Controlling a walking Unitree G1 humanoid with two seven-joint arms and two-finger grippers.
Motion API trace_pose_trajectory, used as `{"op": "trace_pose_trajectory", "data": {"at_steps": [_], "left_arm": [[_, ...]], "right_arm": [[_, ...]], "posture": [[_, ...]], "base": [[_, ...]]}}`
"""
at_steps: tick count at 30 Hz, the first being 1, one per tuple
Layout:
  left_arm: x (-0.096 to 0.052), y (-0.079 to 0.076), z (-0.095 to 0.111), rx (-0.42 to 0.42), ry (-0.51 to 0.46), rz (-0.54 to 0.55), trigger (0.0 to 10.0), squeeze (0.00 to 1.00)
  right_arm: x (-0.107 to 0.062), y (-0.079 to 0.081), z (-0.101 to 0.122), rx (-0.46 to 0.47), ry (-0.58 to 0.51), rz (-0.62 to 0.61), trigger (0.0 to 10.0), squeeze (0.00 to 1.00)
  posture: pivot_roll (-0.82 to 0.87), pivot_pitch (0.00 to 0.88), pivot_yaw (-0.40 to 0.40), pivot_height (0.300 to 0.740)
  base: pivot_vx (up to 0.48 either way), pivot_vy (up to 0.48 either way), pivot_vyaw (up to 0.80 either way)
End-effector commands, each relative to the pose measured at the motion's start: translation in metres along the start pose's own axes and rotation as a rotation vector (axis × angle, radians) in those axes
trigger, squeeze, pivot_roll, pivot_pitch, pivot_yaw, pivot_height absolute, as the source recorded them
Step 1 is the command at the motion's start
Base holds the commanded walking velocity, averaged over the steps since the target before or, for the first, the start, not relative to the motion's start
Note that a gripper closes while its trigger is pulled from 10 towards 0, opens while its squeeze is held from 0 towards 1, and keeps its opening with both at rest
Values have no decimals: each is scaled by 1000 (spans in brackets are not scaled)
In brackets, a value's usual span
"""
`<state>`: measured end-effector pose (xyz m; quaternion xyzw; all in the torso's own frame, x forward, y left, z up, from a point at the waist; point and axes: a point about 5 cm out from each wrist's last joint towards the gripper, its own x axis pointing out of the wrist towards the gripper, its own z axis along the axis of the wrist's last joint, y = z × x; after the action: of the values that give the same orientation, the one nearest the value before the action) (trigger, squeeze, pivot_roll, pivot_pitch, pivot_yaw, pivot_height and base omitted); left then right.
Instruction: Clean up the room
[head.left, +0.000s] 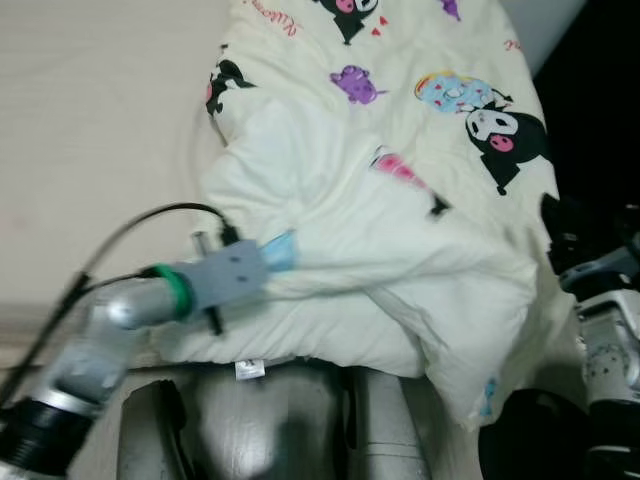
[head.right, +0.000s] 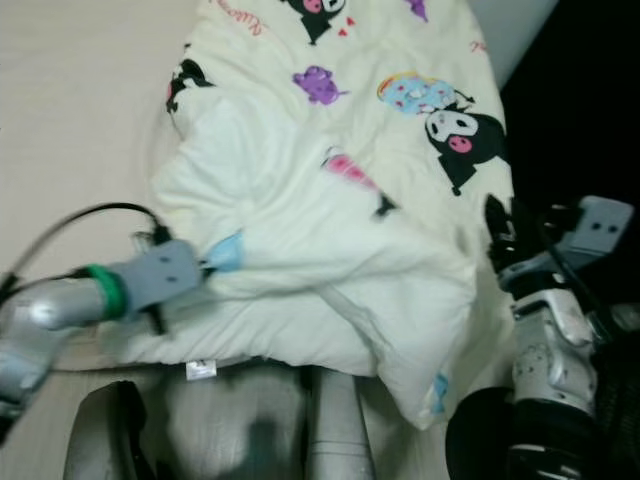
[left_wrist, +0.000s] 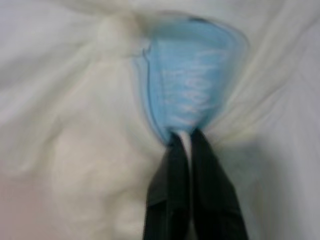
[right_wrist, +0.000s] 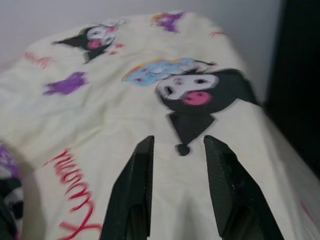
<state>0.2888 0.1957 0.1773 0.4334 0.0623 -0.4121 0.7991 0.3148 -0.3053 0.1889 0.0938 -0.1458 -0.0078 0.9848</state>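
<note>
Left gripper (left_wrist: 184, 137): fingers pressed together, pinching a light blue patch of the blanket; a sliver of cloth visible between the tips.
Left arm (head.left: 140, 305): silver, green ring at the wrist, grey block ahead of it, black cable looping back over the bed.
Blue patch (head.left: 282, 250): at the near left edge of the blanket, just past the wrist block, bunched into folds around the fingertips.
Right gripper (right_wrist: 177, 150): fingers spread apart, nothing between them, poised above the cream cloth near a black cartoon print.
Right arm (head.right: 550, 320): silver and black, at the blanket's right edge, beside the dark area off the bed.
Blanket (head.left: 380, 200): cream, printed with black, purple and pink cartoon figures and red lettering; lying crumpled across the right half of the bed, near part folded into a thick heap, a white tag at the near hem.
Bed (head.left: 100, 130): pale beige sheet, bare left of the blanket.
</note>
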Motion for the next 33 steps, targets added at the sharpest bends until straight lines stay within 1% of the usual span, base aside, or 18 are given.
{"op": "trace_pose_trajectory", "data": {"at_steps": [1, 3, 4, 5, 6, 8, 11, 12, 14, 18, 21, 24, 25, 26, 28, 30, 32, 33], "left_arm": [[-16, -1, -14, -3, 47, -80, 10000, 0], [-28, -1, -26, 19, 116, -119, 10000, 0], [-42, -2, -42, 47, 207, -165, 10000, 0], [-42, -2, -42, 47, 207, -165, 10000, 0], [-55, -5, -56, 71, 290, -211, 10000, 0], [-55, -5, -56, 71, 290, -211, 10000, 0], [-71, -23, -77, 97, 399, -314, 10000, 0], [-69, -43, -81, 68, 400, -379, 10000, 0], [-68, -50, -82, 81, 408, -407, 10000, 0], [-78, -62, -93, 173, 478, -504, 10000, 0], [-78, -60, -90, 163, 452, -500, 10000, 0], [-65, -50, -65, -24, 246, -391, 10000, 0], [-65, -50, -65, -24, 246, -391, 10000, 0], [-63, -46, -55, -98, 155, -361, 10000, 0], [-63, -45, -53, -110, 141, -356, 10000, 0], [-67, -40, -53, -151, 120, -333, 10000, 0], [-67, -40, -53, -151, 120, -333, 10000, 0], [-70, -37, -55, -164, 123, -314, 10000, 0]], "right_arm": [[-9, -14, -3, -26, 23, -46, 10000, 0], [-10, -14, -4, -30, 29, -42, 10000, 0], [-12, -11, -8, -32, 42, -30, 10000, 0], [-12, -11, -8, -32, 42, -30, 10000, 0], [-14, -8, -13, -36, 60, -17, 10000, 0], [-14, -8, -13, -36, 60, -17, 10000, 0], [-18, 0, -24, -48, 101, 18, 10000, 0], [-18, 12, -34, -63, 142, 74, 10000, 0], [-18, 19, -38, -57, 155, 104, 10000, 0], [-24, 62, -51, -12, 199, 292, 10000, 0], [-29, 78, -61, 17, 226, 360, 10000, 0], [-40, 91, -93, 55, 345, 381, 10000, 0], [-40, 91, -93, 55, 345, 381, 10000, 0], [-51, 79, -123, 14, 495, 282, 10000, 0], [-55, 76, -130, -1, 530, 257, 10000, 0], [-71, 60, -146, 11, 629, 142, 10000, 0], [-71, 60, -146, 11, 629, 142, 10000, 0], [-81, 49, -151, 10, 671, 59, 10000, 0]], "posture": [[-133, 195, -11, 505], [-127, 203, -6, 505], [-127, 208, -7, 505], [-127, 208, -7, 505], [-123, 213, -9, 505], [-123, 213, -9, 505], [-116, 214, -18, 505], [-117, 214, -17, 505], [-129, 214, -19, 505], [-131, 216, -26, 505], [-131, 216, -24, 505], [-124, 216, -20, 505], [-124, 216, -20, 505], [-119, 217, -20, 505], [-119, 217, -20, 505], [-115, 220, -22, 505], [-115, 220, -22, 505], [-113, 225, -23, 505]], "base": [[0, 0, 0], [0, 0, 0], [0, 0, 0], [0, 0, 0], [0, 0, 0], [0, 0, 0], [0, 0, 0], [0, 0, 0], [0, 0, 0], [0, 0, 0], [0, 0, 0], [0, 0, 0], [0, 0, 0], [0, 0, 0], [0, 0, 0], [0, 0, 0], [0, 0, 0], [0, 0, 0]]}}
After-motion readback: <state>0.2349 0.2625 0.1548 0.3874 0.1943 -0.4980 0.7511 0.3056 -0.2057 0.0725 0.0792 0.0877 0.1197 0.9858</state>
